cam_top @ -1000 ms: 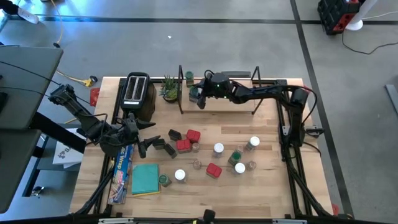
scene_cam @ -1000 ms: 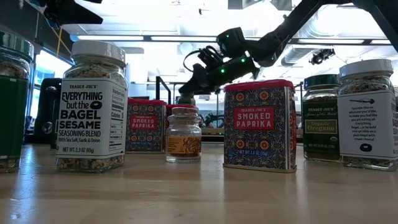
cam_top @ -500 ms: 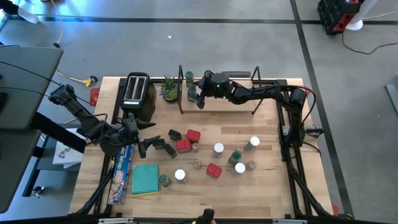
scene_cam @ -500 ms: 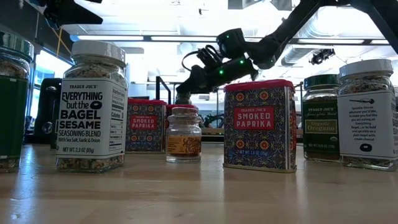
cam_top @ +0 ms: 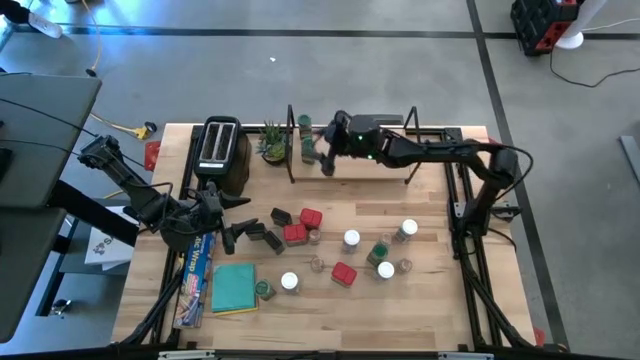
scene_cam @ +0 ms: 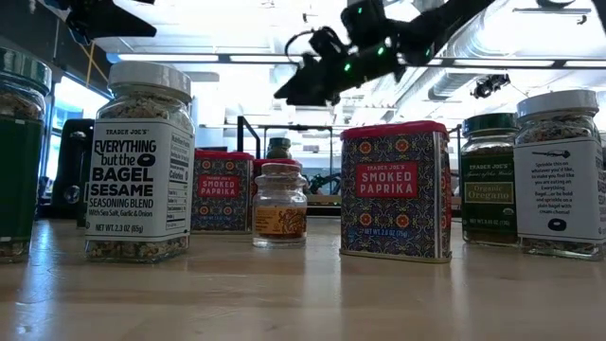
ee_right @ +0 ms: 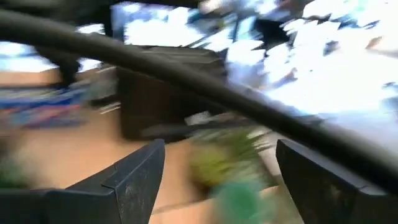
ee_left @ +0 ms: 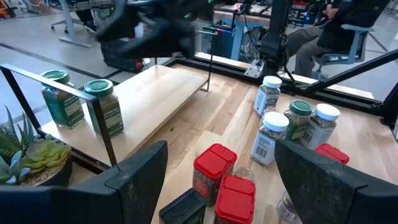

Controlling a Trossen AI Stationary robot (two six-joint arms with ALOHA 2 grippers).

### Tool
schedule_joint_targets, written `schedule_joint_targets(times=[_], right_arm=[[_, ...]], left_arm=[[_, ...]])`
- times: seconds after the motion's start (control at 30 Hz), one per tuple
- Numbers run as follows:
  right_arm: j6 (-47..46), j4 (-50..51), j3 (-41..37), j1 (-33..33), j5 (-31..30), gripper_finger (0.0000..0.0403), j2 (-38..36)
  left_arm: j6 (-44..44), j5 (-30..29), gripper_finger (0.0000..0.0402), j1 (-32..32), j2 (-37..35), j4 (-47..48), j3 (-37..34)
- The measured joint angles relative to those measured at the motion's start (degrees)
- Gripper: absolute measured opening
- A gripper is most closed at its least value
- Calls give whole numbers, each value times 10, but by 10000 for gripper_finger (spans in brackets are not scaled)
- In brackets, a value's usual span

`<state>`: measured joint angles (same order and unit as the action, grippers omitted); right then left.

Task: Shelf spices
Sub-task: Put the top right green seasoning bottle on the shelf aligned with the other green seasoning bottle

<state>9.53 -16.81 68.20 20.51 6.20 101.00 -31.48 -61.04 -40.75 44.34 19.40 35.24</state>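
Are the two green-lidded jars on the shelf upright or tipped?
Upright: both green-lidded jars stand lids up on the shelf.

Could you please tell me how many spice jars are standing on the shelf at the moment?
2: both green-lidded, side by side at the shelf end nearest the potted plant, one behind the other.

Right end effector (cam_top: 327, 152) raised, fingers spread; left end effector (cam_top: 232, 215) open.
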Motion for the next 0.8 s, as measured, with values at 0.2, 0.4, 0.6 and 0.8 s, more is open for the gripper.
schedule_joint_targets(times=[0.2, 0.4, 0.6, 0.8], right_arm=[[-12, 96, 0, -46, 42, 241, 20], [-72, 48, 0, -37, 11, 128, 92], [-108, -2, 0, -1, 7, 58, 127], [-136, -11, 0, 27, 12, 53, 140]], left_arm=[[0, -6, 291, 0, 0, 0, 0], [1, -6, 291, 0, 0, 0, 0], [12, -10, 291, 0, 0, 1, 0], [12, -12, 291, 0, 0, 0, 0]])
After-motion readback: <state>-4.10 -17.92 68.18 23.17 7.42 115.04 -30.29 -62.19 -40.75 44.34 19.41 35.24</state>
